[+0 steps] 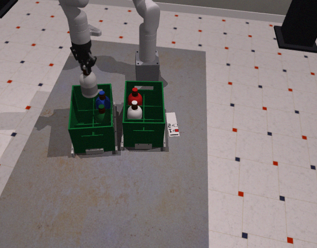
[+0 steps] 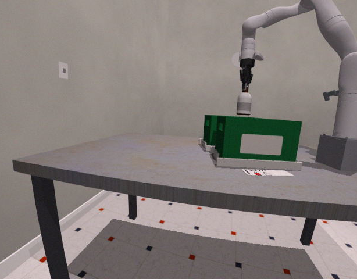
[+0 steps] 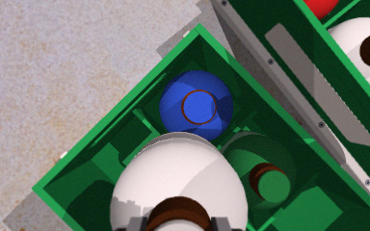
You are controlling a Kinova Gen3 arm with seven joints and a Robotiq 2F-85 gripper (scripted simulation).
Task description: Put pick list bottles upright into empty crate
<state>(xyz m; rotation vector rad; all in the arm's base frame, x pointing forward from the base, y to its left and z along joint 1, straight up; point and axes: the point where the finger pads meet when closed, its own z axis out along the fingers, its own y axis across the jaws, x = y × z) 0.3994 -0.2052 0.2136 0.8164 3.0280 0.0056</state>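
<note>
My gripper (image 1: 85, 70) (image 2: 245, 87) (image 3: 178, 225) is shut on the neck of a white bottle (image 1: 89, 83) (image 2: 244, 102) (image 3: 172, 168), held upright above the left crate (image 1: 80, 141) (image 3: 124, 104). In that crate stand a blue bottle (image 1: 102, 103) (image 3: 198, 107) and a green bottle (image 1: 100, 116) (image 3: 274, 187). The right crate (image 1: 144, 137) (image 2: 231, 144) holds a red bottle (image 1: 135, 99) (image 3: 321, 6) and another white bottle (image 1: 134, 114) (image 3: 350, 36), both upright. The pick list (image 1: 170, 118) (image 2: 282, 173) shows red 1 and white 2. Both crates look level.
The crates stand side by side with a narrow gap, with pale rails around their bases. Their high walls and dividers lie below the held bottle. The robot's base (image 1: 147, 70) (image 2: 338, 153) stands behind the right crate on the table (image 1: 153, 200) (image 2: 127, 162).
</note>
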